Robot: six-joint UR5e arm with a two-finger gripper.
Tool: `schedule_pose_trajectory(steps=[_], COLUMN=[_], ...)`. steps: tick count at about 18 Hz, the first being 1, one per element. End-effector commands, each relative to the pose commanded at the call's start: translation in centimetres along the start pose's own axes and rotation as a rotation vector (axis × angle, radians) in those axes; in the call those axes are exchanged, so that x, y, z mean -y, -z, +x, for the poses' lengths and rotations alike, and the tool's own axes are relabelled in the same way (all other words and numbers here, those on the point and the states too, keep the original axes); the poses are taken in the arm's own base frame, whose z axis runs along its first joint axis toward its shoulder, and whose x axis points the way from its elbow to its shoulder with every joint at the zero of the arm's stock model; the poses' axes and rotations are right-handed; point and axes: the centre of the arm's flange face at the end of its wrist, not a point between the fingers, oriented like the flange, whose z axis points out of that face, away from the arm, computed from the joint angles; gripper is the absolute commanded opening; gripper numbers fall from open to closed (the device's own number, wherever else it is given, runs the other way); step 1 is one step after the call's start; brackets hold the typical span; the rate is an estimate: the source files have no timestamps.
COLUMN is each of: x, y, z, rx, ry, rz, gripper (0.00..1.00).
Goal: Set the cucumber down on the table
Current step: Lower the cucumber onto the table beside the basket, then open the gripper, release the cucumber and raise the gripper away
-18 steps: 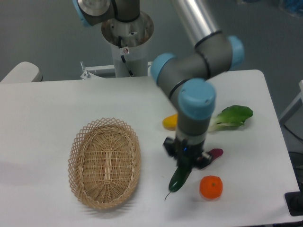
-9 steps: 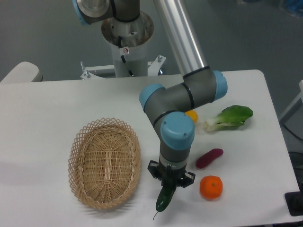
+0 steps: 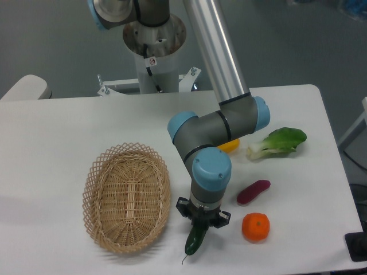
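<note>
One cucumber (image 3: 194,241), dark green and slim, pinched at its upper end between the jaws of the gripper (image 3: 202,220), hanging tilted with the thin stem tail at the lower left tip, close over the white desk (image 3: 51,143) near its front edge; contact with the desk surface impossible to tell. Left of the jaws, a woven wicker basket (image 3: 127,197), just beside the cucumber. Right of the jaws, near, an orange (image 3: 256,227). Up and to the right of the jaws, a short purple piece (image 3: 253,192) lying on the desk. Farther beyond that, a leafy green bok choy (image 3: 277,142). Behind the arm's elbow, partly hidden, something yellow (image 3: 229,145). Directly above the jaws, the grey wrist with its blue cap (image 3: 211,170).
</note>
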Motion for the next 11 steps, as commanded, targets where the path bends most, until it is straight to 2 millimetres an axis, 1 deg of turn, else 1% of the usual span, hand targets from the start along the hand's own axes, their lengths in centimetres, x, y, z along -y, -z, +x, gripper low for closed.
schedule_pose_trajectory(steps=[1,2,4,5,8,9,11], x=[0.2,0.3,0.3,0.3,0.4,0.3,-1.0], y=[0.4,0.6,1.4,2.0,5.4,7.1,9.9], z=[-0.1,-0.3,-0.9,-1.5,-3.1,-4.1,-6.4], rx=[0.005,0.011,0.022,0.029,0.071,0.092,0.126], ry=[-0.001,-0.004,-0.01,-0.011,0.0,-0.011,-0.061], rz=[0.006,0.011,0.022,0.029,0.071,0.085,0.102], gripper=[0.43,0.67,0.92,1.0,1.0,1.0,1.0])
